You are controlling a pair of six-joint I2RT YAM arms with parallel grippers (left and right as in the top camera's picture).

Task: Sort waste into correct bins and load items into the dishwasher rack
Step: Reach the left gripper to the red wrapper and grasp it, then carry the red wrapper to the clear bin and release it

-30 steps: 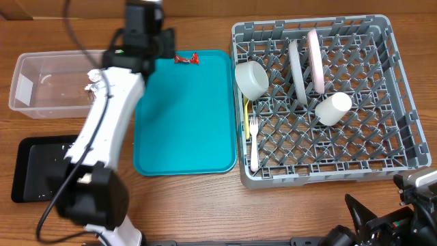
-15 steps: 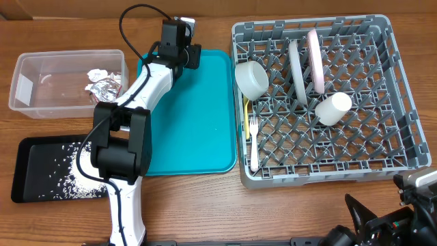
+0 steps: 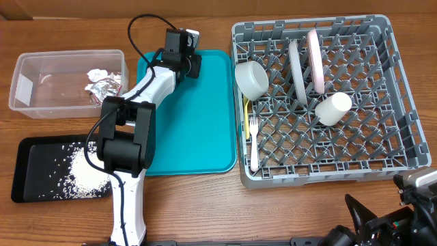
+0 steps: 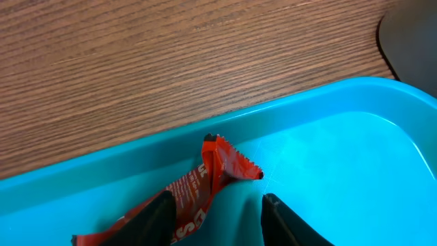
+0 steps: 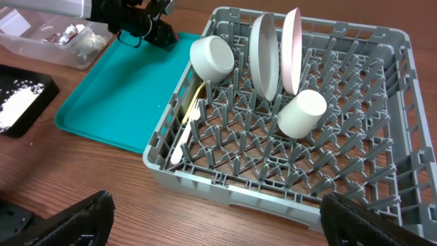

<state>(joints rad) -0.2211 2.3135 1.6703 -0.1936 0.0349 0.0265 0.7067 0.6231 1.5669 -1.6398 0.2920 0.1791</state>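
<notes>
My left gripper (image 4: 218, 222) is open and low over the far edge of the flat teal tray (image 4: 341, 150). A crinkled red wrapper (image 4: 208, 181) lies between its fingers, against the left one. In the overhead view the gripper (image 3: 183, 56) hides the wrapper. The clear tub (image 3: 27, 89) holds a napkin and a silver wrapper (image 3: 102, 83). The black tray (image 3: 27, 171) holds rice grains (image 3: 85, 174). The dishwasher rack (image 3: 403, 102) holds the cream bowl (image 3: 251, 78), two upright plates (image 3: 298, 68), the cup (image 3: 333, 108), the yellow spoon (image 3: 246, 113) and the white fork (image 3: 253, 147). My right gripper (image 5: 218, 219) is open and empty in front of the rack.
The teal tray (image 3: 198, 130) lies between the tub and the rack, its surface bare apart from the wrapper. The left arm stretches from the front edge across the black tray's right end. Bare wood lies in front of the rack (image 5: 225, 184).
My left gripper has moved from beside the tub to the teal tray's far edge and come down over the red wrapper, which now is covered from above. The right arm has not moved.
</notes>
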